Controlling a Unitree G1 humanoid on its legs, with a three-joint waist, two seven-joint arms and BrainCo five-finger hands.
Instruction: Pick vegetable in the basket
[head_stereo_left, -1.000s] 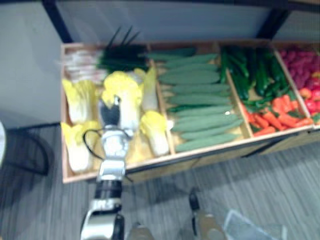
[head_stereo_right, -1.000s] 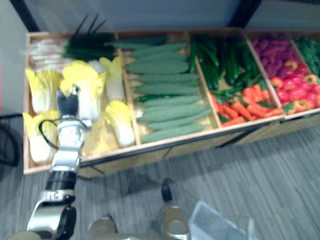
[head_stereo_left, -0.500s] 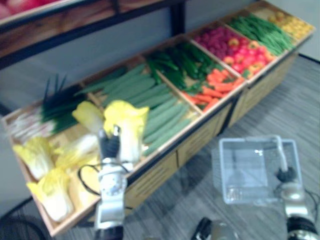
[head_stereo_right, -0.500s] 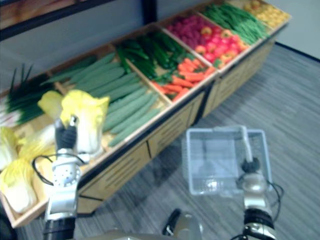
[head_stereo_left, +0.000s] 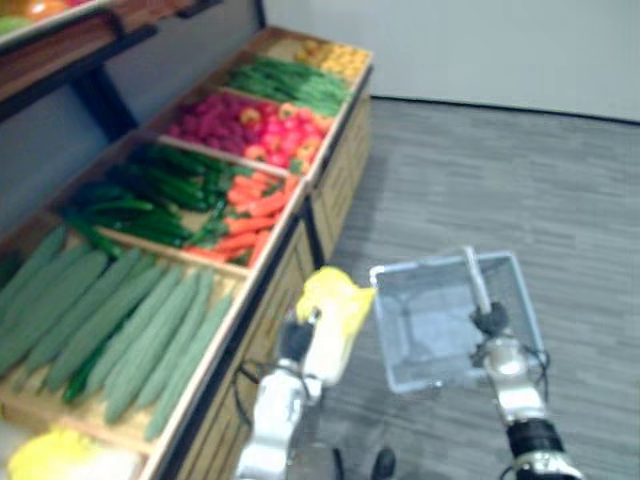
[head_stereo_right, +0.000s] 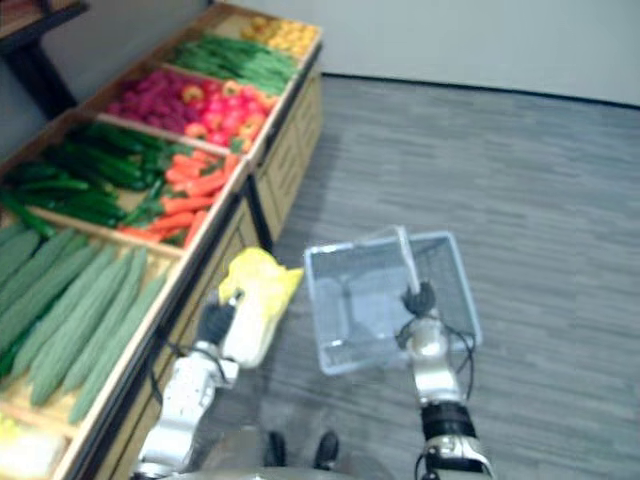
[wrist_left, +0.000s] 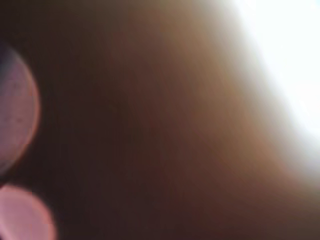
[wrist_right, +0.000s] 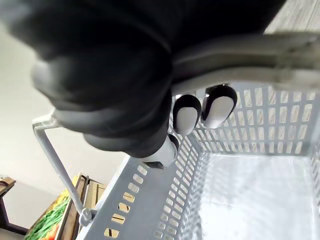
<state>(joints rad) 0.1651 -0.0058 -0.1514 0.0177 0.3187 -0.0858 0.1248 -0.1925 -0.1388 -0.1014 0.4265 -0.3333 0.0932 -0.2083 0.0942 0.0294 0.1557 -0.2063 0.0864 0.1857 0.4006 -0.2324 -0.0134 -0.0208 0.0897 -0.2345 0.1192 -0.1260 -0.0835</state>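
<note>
A yellow-and-white cabbage (head_stereo_left: 335, 312) hangs in the air past the stand's front edge, and my left hand (head_stereo_left: 297, 342) is shut on its lower part. Its leafy top almost touches the left rim of a clear plastic mesh basket (head_stereo_left: 398, 335). That basket hangs above the floor with nothing visible inside. My right hand (head_stereo_right: 418, 300) is shut on the white handle (wrist_right: 240, 50). In the right wrist view its dark-tipped fingers (wrist_right: 186, 114) curl under the handle, with the slotted basket wall (wrist_right: 165, 200) below.
A long wooden stand (head_stereo_left: 268, 300) runs along the left. Its bins hold cucumbers (head_stereo_left: 110, 320), dark green vegetables (head_stereo_left: 140, 195), carrots (head_stereo_left: 245, 215), red produce (head_stereo_left: 240, 120), green beans (head_stereo_left: 285, 80) and yellow produce (head_stereo_left: 335, 58). Grey striped floor (head_stereo_left: 520, 170) spreads to the right.
The camera has swung right along the stand. My left hand has carried the cabbage out of its bin and over to the basket's left rim. The right hand still holds the basket.
</note>
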